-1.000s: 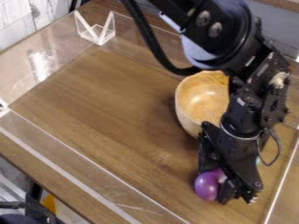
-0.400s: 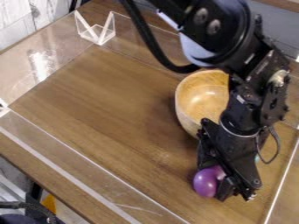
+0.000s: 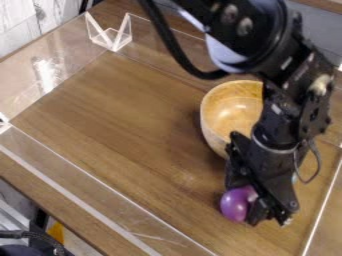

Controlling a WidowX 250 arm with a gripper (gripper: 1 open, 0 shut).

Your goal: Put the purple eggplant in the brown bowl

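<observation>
The purple eggplant (image 3: 238, 205) is held in my gripper just above the wooden table near the front right, just in front of the brown bowl (image 3: 218, 108). My gripper (image 3: 257, 204) points straight down over the eggplant, its black fingers (image 3: 283, 208) tight against the eggplant's sides and their tips just above the table top. Only the eggplant's rounded purple end shows; the rest is hidden behind the fingers. The bowl stands upright, and my wrist and cables cover its right part.
A clear plastic stand (image 3: 110, 30) sits at the back left. A low transparent wall (image 3: 74, 185) runs along the table's left and front edges. Bare wood (image 3: 127, 110) lies to the left of the bowl.
</observation>
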